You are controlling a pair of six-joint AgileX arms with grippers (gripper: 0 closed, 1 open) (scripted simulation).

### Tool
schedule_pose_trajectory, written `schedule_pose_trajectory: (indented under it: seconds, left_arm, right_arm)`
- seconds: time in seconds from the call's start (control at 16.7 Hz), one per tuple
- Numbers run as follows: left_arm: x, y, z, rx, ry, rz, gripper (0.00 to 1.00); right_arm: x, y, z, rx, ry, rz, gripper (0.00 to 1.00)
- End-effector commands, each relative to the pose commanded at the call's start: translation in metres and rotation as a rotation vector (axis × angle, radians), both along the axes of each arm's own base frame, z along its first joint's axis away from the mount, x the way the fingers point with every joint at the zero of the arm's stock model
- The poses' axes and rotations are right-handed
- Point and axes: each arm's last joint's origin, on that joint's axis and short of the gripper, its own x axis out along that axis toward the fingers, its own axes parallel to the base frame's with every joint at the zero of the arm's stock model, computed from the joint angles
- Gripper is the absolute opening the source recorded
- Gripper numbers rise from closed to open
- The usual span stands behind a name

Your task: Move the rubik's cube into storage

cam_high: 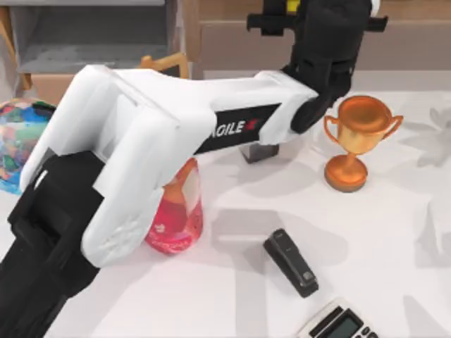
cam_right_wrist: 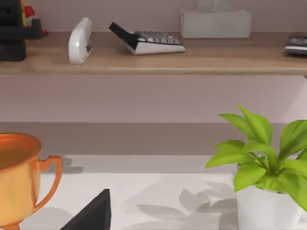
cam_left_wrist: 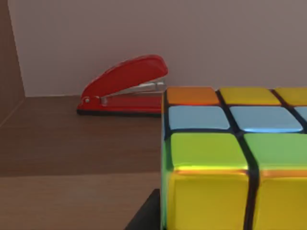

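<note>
1. From the top view, our left arm reaches across the white surface [cam_high: 232,296] toward the wooden shelf [cam_high: 232,42] at the back. Its left gripper [cam_high: 299,10] is up at the shelf's edge, and we cannot tell there how its fingers stand. On the surface below lie a copper-coloured trophy cup [cam_high: 356,137], a black stapler [cam_high: 290,262], a pink-red patterned bottle [cam_high: 177,215], a grey-keyed calculator [cam_high: 337,322] at the near edge and a multicoloured round object [cam_high: 20,141] at the left.

2. In the left wrist view, the small black-framed rubik's cube with yellow, green, blue and orange stickers [cam_left_wrist: 230,158] sits right under the camera, over the brown wooden shelf board, with a red stapler [cam_left_wrist: 125,87] further in against the wall. We judge it to be carried between the fingers, though the fingers themselves are hidden, so we cannot tell their state. The cube looks rigid, light and smooth-faced; flat opposite faces are the sensible hold, squarely, since glossy stickers may slip.

3. The right wrist view looks from our parked right arm across the surface. The shelf holds a white stapler [cam_right_wrist: 80,40], a black-and-white calculator [cam_right_wrist: 146,42] and a white box [cam_right_wrist: 216,23]. A white pot [cam_right_wrist: 271,206] contains a green leafy plant [cam_right_wrist: 261,148].
</note>
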Motion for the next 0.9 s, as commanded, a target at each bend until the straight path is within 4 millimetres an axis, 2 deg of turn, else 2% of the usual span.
schedule_pose_trajectory:
  seconds: [0.24,0.48,0.72,0.9]
  left_arm:
    - [0.000,0.011,0.033,0.075,0.084,-0.071,0.00]
    - [-0.005,0.034,0.066,0.209,0.265,-0.186,0.00]
    - [-0.014,0.069,0.089,0.346,0.520,-0.309,0.00]
    - [-0.019,0.105,0.104,0.419,0.734,-0.375,0.00]
  right_arm:
    - [0.000,0.000,0.000,0.000,0.000,0.000,1.00]
    - [0.000,0.000,0.000,0.000,0.000,0.000,1.00]
    - [0.000,0.000,0.000,0.000,0.000,0.000,1.00]
    - [0.000,0.000,0.000,0.000,0.000,0.000,1.00]
